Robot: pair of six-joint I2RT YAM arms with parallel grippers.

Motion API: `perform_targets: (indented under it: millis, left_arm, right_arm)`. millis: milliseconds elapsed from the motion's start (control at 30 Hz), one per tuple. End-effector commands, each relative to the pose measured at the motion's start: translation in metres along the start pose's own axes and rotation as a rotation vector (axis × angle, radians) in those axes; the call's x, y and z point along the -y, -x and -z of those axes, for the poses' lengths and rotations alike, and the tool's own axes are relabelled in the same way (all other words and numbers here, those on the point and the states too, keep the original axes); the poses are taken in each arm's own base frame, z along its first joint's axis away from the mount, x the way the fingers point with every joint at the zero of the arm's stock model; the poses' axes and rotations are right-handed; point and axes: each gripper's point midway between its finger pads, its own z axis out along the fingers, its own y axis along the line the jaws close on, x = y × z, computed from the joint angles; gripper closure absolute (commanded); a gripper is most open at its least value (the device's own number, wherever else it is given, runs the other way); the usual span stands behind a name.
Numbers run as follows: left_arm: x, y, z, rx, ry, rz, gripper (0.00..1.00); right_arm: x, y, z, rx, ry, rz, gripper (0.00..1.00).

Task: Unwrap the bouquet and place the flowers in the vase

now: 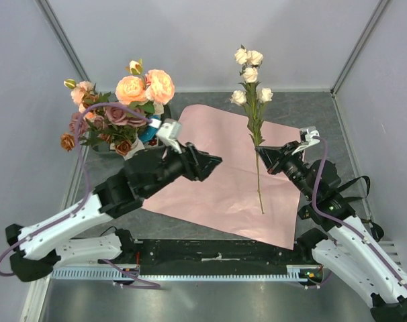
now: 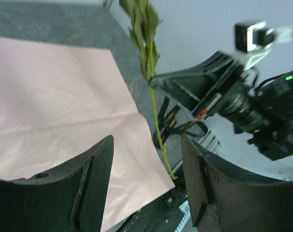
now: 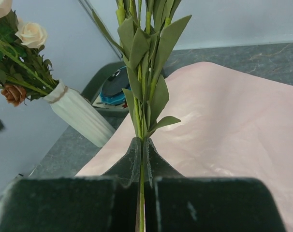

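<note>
While the top view shows most of the flowers (image 1: 133, 90) standing in the vase (image 1: 132, 149) at the upper left, one cream rose stem (image 1: 252, 87) stands upright right of centre, pinched low on its stalk by the right gripper (image 1: 262, 153), with its bare lower end hanging over the pink paper (image 1: 217, 194) spread flat on the table (image 1: 311, 111). The left gripper (image 1: 213, 161) hovers over the middle of that sheet, jaws apart and empty, pointing toward the stem. From the left wrist view, the two dark fingers (image 2: 95, 169) stand wide with only paper below them, and the thin green stalk crosses the gap beyond, apart from both, clamped higher up by the other arm's closed tips. From the right wrist view, the jaws are clenched tight on the stalk just below a cluster of narrow leaves, and the ribbed vase sits at the left of the frame with a dark tray (image 3: 115, 87) holding a blue ring just behind it. The stem looks light, thin and springy, top-heavy with its blooms, so it will likely sway and may twist in a narrow pinch. The bare stalk below the leaves seems the best hold; the petals and leaves look soft and easily crushed.
</note>
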Motion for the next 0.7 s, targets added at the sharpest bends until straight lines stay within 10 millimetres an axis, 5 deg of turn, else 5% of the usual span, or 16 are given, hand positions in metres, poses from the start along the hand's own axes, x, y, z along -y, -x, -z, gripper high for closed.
perform_targets:
  millis: [0, 200, 433, 633, 667]
  left_arm:
    - [0.003, 0.063, 0.044, 0.233, 0.002, -0.029, 0.34]
    - [0.040, 0.096, 0.078, 0.240, -0.129, -0.126, 0.23]
    - [0.124, 0.138, 0.097, 0.169, -0.406, -0.211, 0.18]
    - [0.122, 0.144, 0.053, 0.115, -0.291, -0.183, 0.16]
    - [0.115, 0.138, 0.032, 0.095, -0.238, -0.182, 0.16]
  right_arm:
    - [-0.011, 0.014, -0.003, 0.018, 0.036, 0.029, 1.00]
    - [-0.027, 0.011, -0.013, -0.018, 0.128, 0.028, 1.00]
    - [-0.060, 0.041, -0.005, 0.032, 0.245, 0.051, 1.00]
    - [-0.086, 0.086, 0.012, 0.139, 0.302, 0.043, 1.00]
    - [-0.093, 0.097, 0.017, 0.166, 0.320, 0.042, 1.00]
